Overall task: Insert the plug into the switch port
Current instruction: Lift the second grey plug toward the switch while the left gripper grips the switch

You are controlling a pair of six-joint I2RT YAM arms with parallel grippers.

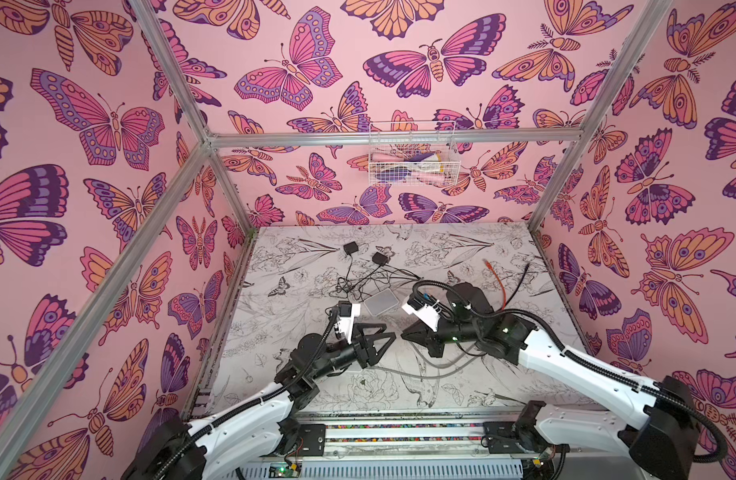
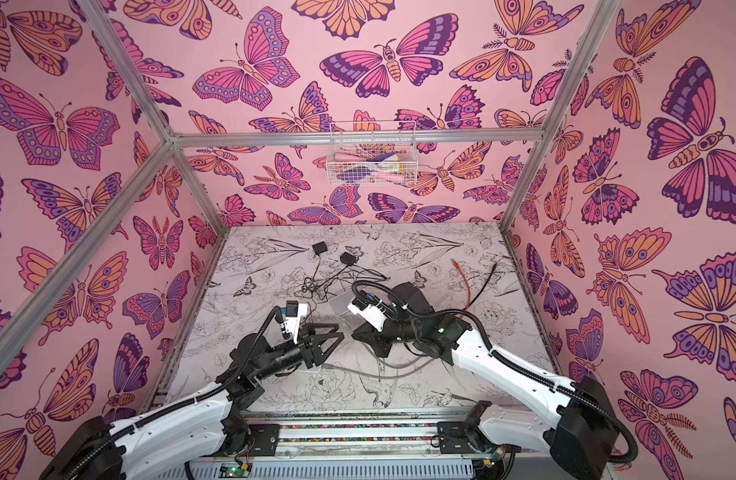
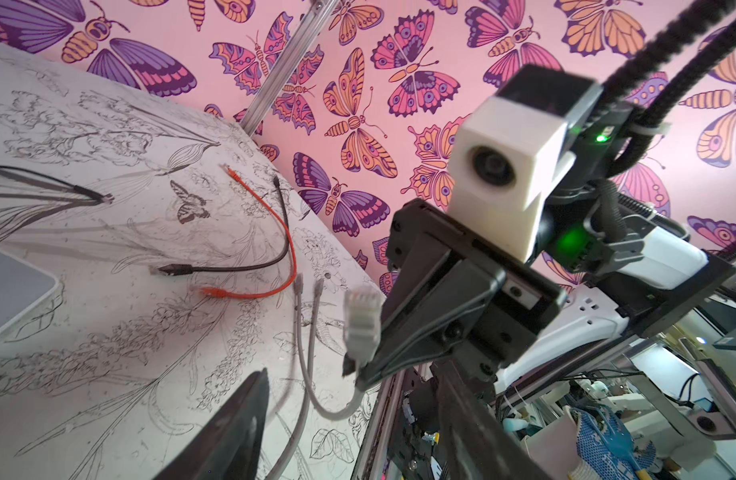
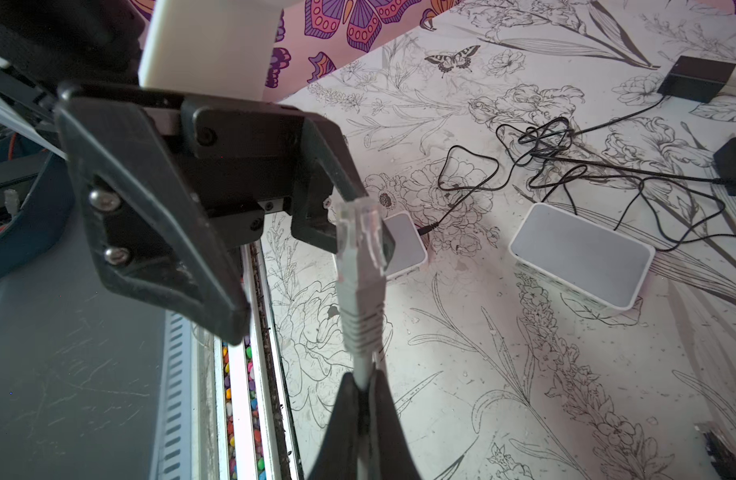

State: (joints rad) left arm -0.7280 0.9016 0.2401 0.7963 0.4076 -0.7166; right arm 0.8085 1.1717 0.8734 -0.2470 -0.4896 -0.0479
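Note:
A clear plug (image 4: 360,232) with a grey boot tips a grey cable (image 3: 304,374). My right gripper (image 4: 364,376) is shut on that cable just behind the boot and holds the plug (image 3: 362,316) above the table. My left gripper (image 1: 389,338) faces it tip to tip, open. The plug stands against the tip of one left finger (image 4: 337,174). I cannot tell whether they touch. A white switch (image 1: 381,301) lies beyond both grippers, shown too in the right wrist view (image 4: 582,253). Another white switch (image 4: 403,245) lies partly behind the plug. No port shows plainly.
Two black adapters (image 1: 351,248) (image 1: 381,257) with tangled thin black leads (image 1: 358,282) lie at the back. An orange cable (image 1: 497,282) and a black cable (image 1: 520,278) lie at the right. Grey cable (image 1: 424,368) loops under the arms. A wire basket (image 1: 412,158) hangs on the back wall.

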